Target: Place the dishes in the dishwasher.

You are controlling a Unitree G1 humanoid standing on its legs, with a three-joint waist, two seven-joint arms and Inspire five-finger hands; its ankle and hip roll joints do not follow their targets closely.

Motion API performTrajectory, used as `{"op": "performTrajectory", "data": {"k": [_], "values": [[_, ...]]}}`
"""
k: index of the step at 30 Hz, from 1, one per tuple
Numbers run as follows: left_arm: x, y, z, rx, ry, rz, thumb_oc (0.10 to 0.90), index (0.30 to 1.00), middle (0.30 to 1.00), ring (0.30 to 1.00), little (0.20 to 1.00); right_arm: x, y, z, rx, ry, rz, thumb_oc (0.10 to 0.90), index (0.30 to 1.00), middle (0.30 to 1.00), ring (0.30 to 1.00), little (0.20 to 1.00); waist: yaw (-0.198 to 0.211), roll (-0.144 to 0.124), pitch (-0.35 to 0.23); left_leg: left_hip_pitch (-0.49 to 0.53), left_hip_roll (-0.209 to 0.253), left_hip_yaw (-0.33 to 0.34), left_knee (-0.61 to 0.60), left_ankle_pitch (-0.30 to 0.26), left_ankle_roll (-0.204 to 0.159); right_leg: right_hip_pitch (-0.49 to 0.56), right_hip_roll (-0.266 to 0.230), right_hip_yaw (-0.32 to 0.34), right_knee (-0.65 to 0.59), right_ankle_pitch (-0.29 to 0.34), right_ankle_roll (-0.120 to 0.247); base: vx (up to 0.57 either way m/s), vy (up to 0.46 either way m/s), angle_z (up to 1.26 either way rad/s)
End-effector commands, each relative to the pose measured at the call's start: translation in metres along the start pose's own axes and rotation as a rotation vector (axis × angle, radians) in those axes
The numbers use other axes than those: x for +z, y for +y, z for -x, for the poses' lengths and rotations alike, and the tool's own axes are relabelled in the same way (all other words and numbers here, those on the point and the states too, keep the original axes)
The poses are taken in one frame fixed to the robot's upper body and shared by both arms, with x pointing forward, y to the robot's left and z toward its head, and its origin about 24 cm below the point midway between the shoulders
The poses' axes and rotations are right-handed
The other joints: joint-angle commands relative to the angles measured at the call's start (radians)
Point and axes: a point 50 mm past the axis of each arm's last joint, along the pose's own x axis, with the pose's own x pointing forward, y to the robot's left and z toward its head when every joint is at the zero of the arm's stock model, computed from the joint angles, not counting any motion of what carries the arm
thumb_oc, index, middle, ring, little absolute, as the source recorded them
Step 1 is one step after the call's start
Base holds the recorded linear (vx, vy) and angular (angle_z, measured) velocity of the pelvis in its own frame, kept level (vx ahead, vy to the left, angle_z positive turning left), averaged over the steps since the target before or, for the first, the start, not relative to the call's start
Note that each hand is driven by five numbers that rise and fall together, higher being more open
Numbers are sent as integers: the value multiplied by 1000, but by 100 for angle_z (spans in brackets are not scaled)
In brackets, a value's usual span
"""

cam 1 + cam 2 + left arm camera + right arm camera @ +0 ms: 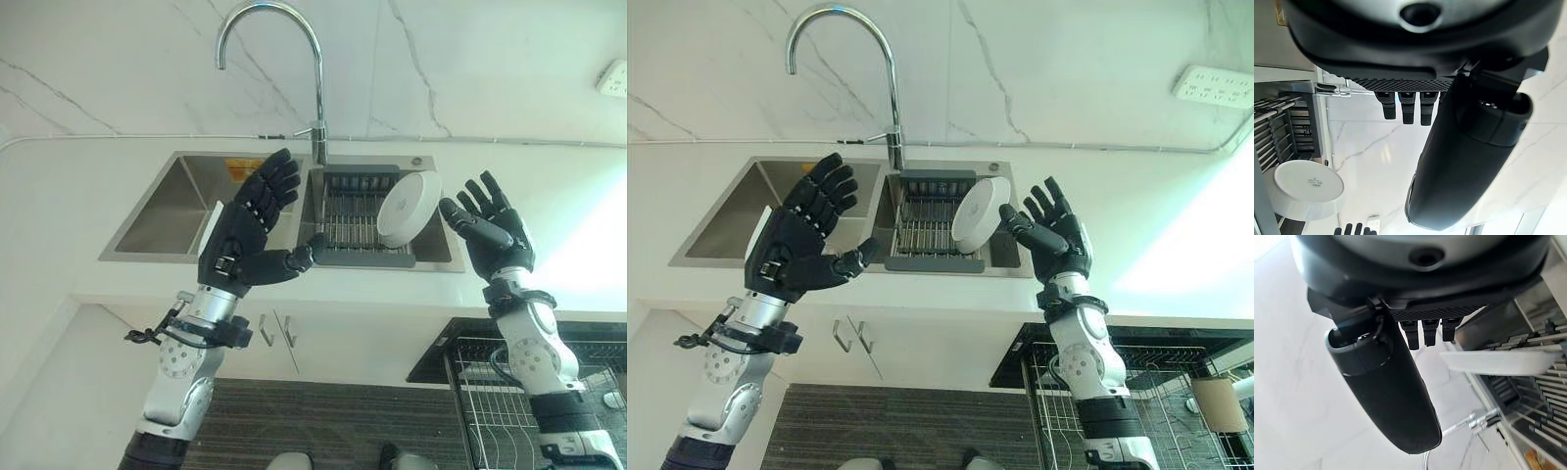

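A white round dish [409,208] leans on its edge in the dark drying rack [353,227] set in the right basin of the steel sink [162,211]. My left hand [247,233] is raised in front of the left basin, open, fingers spread and thumb pointing toward the rack. My right hand [493,235] hovers open just to the right of the dish, apart from it and holding nothing. The dish [1303,188] shows past the left hand's thumb in the left wrist view, and its rim [1498,363] lies beyond the right hand's fingers.
A tall curved chrome faucet [294,59] rises behind the sink against the marble wall. An open dishwasher with a wire basket [1117,392] sits below the counter at the lower right. Cabinet door handles [279,331] hang under the sink. A wall socket [1213,86] is upper right.
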Motion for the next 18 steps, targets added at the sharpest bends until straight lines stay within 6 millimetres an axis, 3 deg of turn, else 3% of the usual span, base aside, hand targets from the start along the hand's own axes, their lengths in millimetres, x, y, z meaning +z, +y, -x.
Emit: {"op": "performTrajectory", "data": {"k": [1, 18], "values": [[36, -1, -21, -43, -220, -10, 800, 900, 900, 900, 900, 47, 24, -18, 105, -187, -68, 800, 900, 900, 900, 900, -4, -31, -81, 7, -16, 11, 37, -138, 21, 73, 4, -23, 16, -153, 48, 0, 0, 0], [35, 0, -25, -43, -191, -8, 800, 900, 900, 900, 900, 32, 15, -32, 52, -13, -156, 800, 900, 900, 900, 900, 14, -37, -80, 9, -18, 9, 37, -135, 18, 89, 5, -31, 16, -164, 44, 1, 1, 1]]}}
